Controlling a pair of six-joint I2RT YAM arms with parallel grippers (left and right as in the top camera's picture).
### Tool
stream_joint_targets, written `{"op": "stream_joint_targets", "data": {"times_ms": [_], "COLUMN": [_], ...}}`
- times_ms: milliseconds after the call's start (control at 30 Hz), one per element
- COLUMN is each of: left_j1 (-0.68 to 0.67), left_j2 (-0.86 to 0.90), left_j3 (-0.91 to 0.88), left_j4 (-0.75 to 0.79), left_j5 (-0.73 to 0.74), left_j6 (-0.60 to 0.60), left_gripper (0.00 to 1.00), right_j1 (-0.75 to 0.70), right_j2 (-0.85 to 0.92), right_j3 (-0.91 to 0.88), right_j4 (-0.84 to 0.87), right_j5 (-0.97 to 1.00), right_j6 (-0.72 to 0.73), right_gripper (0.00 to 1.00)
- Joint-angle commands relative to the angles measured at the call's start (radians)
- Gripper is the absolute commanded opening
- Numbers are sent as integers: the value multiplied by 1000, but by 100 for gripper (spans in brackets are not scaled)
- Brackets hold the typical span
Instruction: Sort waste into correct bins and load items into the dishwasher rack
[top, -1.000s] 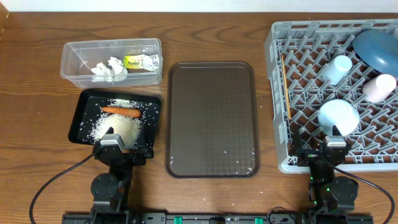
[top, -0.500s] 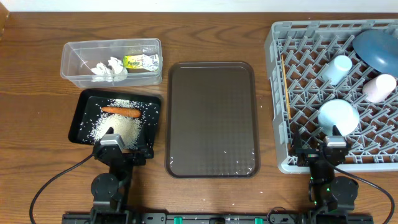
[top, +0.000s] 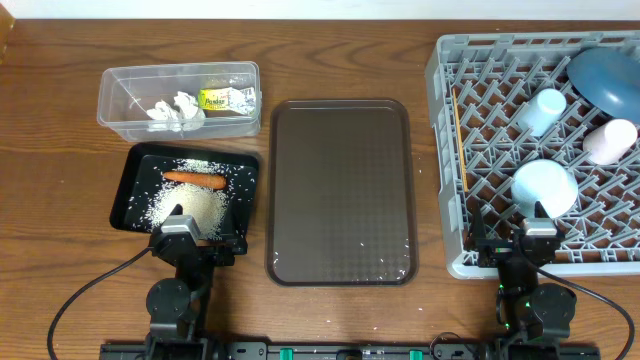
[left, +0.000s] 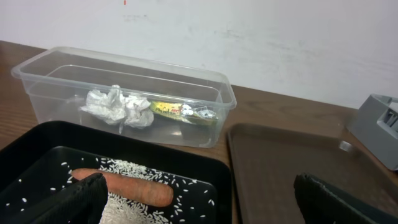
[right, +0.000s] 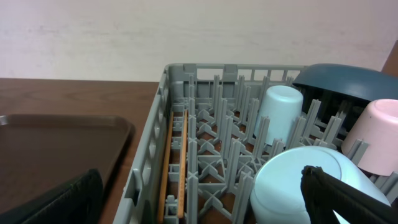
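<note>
Left fingers (left: 78, 200) gape empty at the near edge of the black tray (top: 128, 188), carrot (top: 194, 180) and rice (top: 195, 207) just ahead; right fingers (right: 348, 200), equally wide and empty, face the loaded rack (top: 447, 150); nothing has moved since.

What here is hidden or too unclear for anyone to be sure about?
- Blue dish: overhead, cut off by the right edge; right wrist, partly behind the pink cup.
- Wrapper: print too small and blurred to read in both views.
- Chopsticks: right wrist, near ends cut off at the bottom edge.
</note>
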Motion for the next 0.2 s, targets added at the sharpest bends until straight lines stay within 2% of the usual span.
{"op": "stream_joint_targets", "data": {"times_ms": [0, 167], "left_j1": [-3, -3], "left_j2": [-6, -6], "left_j3": [-24, -24], "left_j4": [-26, -26], "left_j5": [-31, -31], "left_j6": [14, 14], "left_gripper": [98, 98], "right_j1": [0, 0], "right_j2": [-7, -7], "right_j3": [-3, -3], "right_j4": [-2, -2], "right_j5": [7, 7], "right_j6": [18, 18], "right_gripper": [99, 99]}}
